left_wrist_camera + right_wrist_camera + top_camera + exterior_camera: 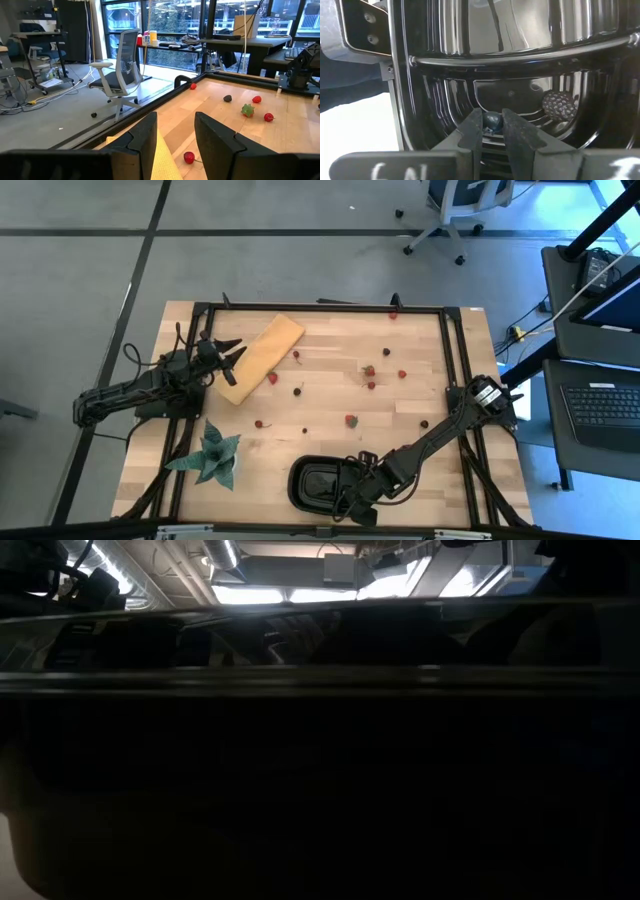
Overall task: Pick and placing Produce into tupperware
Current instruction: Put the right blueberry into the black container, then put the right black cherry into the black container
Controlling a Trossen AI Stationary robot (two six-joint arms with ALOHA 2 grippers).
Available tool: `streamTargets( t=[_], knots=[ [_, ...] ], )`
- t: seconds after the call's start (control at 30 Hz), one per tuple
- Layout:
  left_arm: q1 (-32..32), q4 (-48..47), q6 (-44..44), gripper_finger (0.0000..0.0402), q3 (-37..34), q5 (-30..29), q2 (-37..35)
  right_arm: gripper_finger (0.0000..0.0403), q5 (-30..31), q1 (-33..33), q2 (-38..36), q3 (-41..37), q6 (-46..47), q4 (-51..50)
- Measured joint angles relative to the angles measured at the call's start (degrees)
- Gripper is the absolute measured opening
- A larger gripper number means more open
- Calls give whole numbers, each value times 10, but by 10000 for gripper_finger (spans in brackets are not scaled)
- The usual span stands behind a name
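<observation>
Tan board [260,358] at the table's [330,370] left rear, green spiky plant [212,456] front-left, office chair [120,65] beyond.

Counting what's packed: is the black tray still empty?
No. A dark bumpy berry already lies inside the tray.

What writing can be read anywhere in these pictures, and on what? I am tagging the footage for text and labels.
Handwritten pale marks on the right gripper's dark body, right wrist view: partly cut off, roughly "6 N", not surely readable.
Bottles on the far desk, left wrist view: labels too small to read.
Laptop beside the table, high view: keys too small to read.
Black tray, tan board, table: no text visible.
</observation>
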Motion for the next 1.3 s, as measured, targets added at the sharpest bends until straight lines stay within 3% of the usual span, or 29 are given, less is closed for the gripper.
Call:
streamTargets(
  t=[0.43, 0.87, 1.3],
  knots=[
    [0, 0, 0, 125, 0, 0, 0, 75, 0, -1, 0, 0, 0, 0],
    [0, 0, 0, 125, 0, 0, 0, 144, 0, -2, 0, 0, 2, 2],
    [0, 0, -1, 125, 0, 0, 0, 150, 2, -14, -18, 0, 24, -40]
  ],
)
